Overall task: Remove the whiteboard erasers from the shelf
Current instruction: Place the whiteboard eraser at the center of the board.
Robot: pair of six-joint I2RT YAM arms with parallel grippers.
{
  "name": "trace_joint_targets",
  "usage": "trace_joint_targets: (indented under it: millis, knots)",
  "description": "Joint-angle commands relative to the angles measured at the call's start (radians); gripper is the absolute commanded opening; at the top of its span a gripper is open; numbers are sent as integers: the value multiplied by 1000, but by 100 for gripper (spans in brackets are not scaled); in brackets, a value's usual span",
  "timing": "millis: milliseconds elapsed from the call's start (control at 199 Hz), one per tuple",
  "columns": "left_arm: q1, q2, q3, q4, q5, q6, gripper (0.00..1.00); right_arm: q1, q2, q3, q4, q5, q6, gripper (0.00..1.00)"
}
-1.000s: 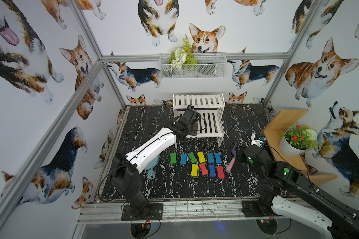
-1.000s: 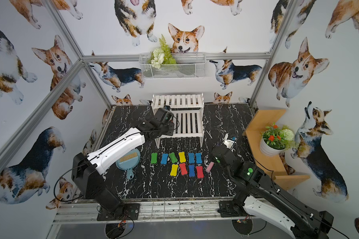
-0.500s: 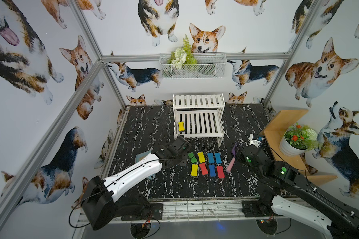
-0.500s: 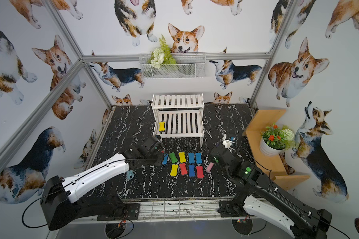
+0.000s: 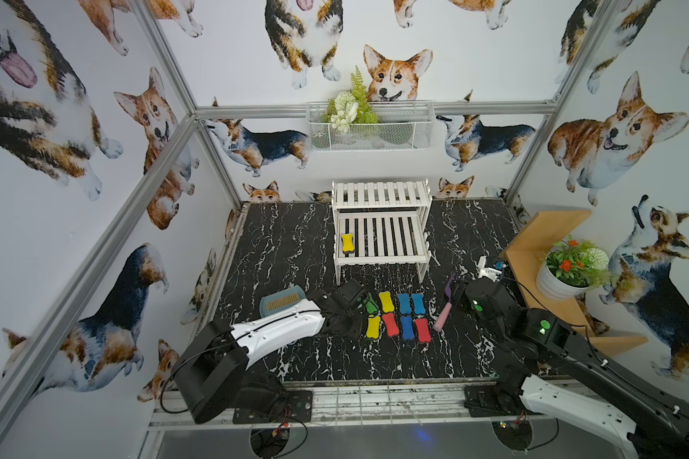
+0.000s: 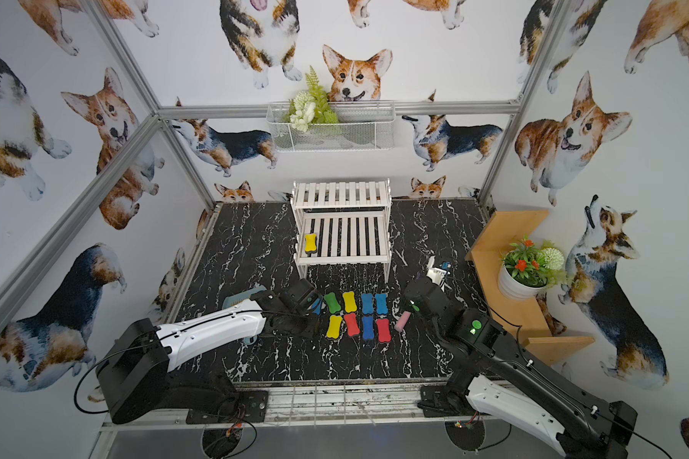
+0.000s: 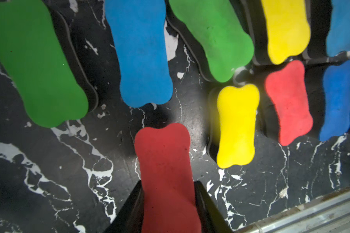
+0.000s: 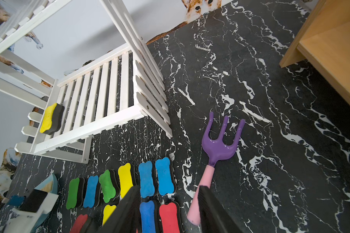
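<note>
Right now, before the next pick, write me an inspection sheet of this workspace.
Surface: black, white-veined tabletop.
Job's things: one yellow eraser on the shelf's lower tier; ten erasers in two rows on the tabletop.
Clutter: purple-pink toy rake beside the rows; light-blue brush partly behind the left arm.
Grippers: left gripper shut on a red eraser; right gripper open, empty.
Cables: black cable loop at the left arm's base.
Surroundings: wire mesh basket with greenery; wooden stand with potted plant; corgi wallpaper.
</note>
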Motion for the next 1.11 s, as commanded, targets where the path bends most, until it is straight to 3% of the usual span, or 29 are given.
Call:
trace_joint_targets:
  millis: [0,477,915,1101]
  knots:
    - [1,23,15,19,-12,15,40,0,-8,8,6,19,-6,52]
    - [1,109,62,45,-3,41,44,1,-9,11,-6,28,1,52]
    - [4,-3,123,-15,-23,38,60,0,-5,15,-1,32,3,53]
    - [96,-54,251,-65,-45,105,63,0,-13,15,-3,32,0,53]
